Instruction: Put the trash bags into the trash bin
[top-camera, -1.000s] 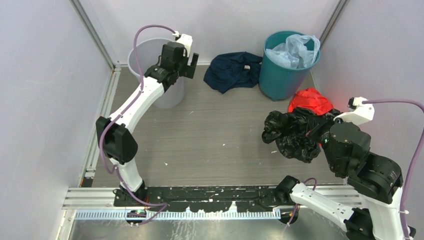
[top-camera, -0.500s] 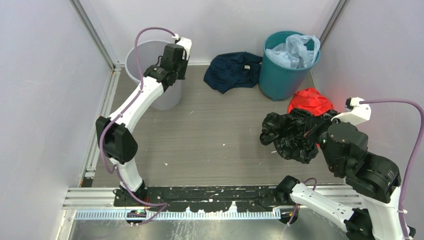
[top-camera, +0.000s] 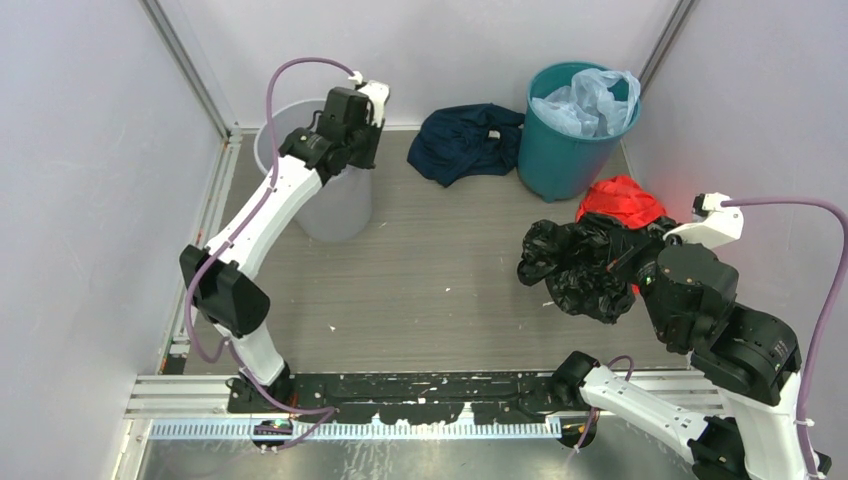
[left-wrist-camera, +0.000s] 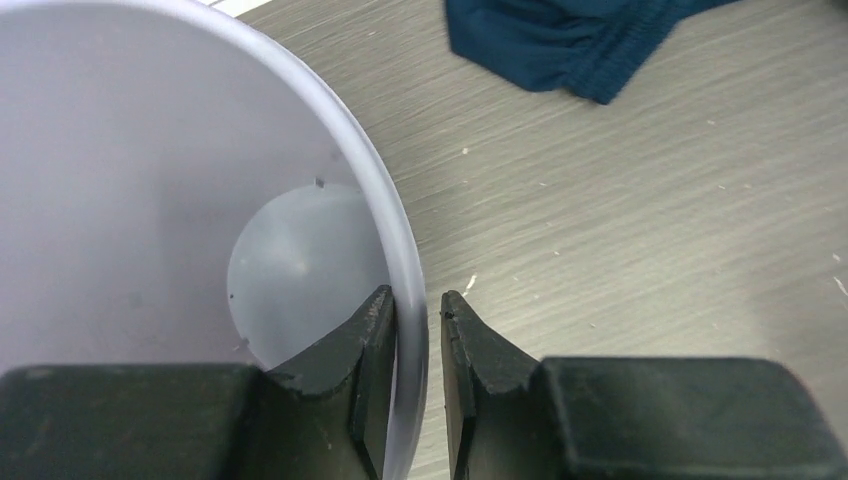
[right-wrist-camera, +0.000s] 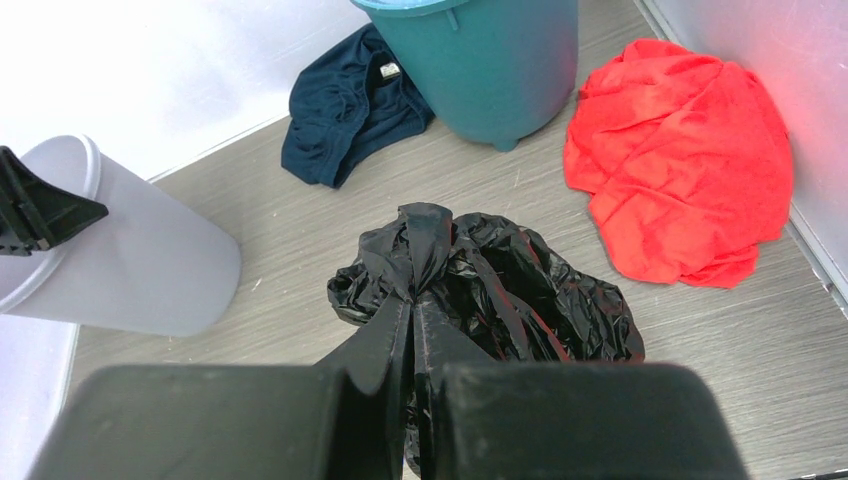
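Observation:
The light grey trash bin (top-camera: 335, 205) stands at the back left, and the left wrist view looks down into it (left-wrist-camera: 150, 150). My left gripper (top-camera: 355, 148) (left-wrist-camera: 418, 305) is shut on its right rim, one finger inside and one outside the wall. The bin also shows tipped in the right wrist view (right-wrist-camera: 130, 270). The crumpled black trash bag (top-camera: 575, 265) (right-wrist-camera: 500, 280) hangs above the floor at the right. My right gripper (top-camera: 625, 262) (right-wrist-camera: 413, 305) is shut on a gathered fold of it.
A teal bin (top-camera: 570, 150) holding a pale blue plastic bag (top-camera: 590, 100) stands at the back right. A navy cloth (top-camera: 465, 140) lies between the two bins. A red cloth (top-camera: 620, 203) lies just behind the black bag. Walls close the back, left and right.
My left gripper has gone from open to shut on the grey bin's rim, and the bin has shifted a little to the right. The right gripper and bag drifted slightly left.

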